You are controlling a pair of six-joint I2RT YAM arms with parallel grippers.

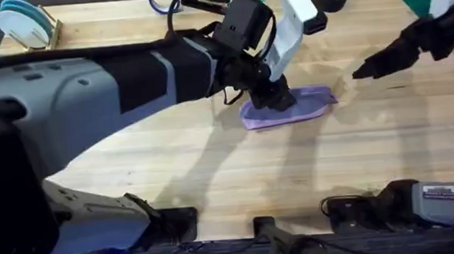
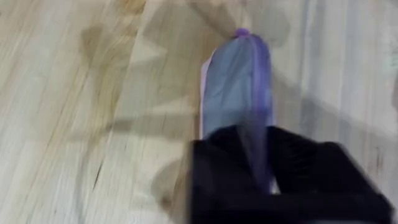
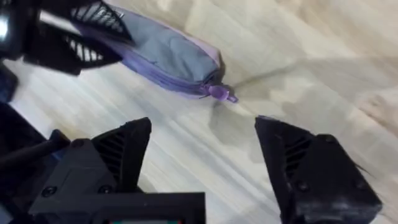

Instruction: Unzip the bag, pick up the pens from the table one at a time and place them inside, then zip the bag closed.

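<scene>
The soft lavender fabric pouch (image 1: 290,106) lies mid-counter (image 1: 214,168), limp and light (likely to slide). The left pincer (image 1: 275,98) is opening over its middle; the right pincer (image 3: 199,155) hangs released near the zipper pull (image 3: 221,93), the best hold.

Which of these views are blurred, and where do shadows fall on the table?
Overhead: the left arm close under the camera looks large and soft, and it casts a wide shadow on the table in front of the bag. Left wrist: the whole picture is smeared. Right wrist: fairly sharp, with soft shadows beside the bag's zipper pull.
</scene>
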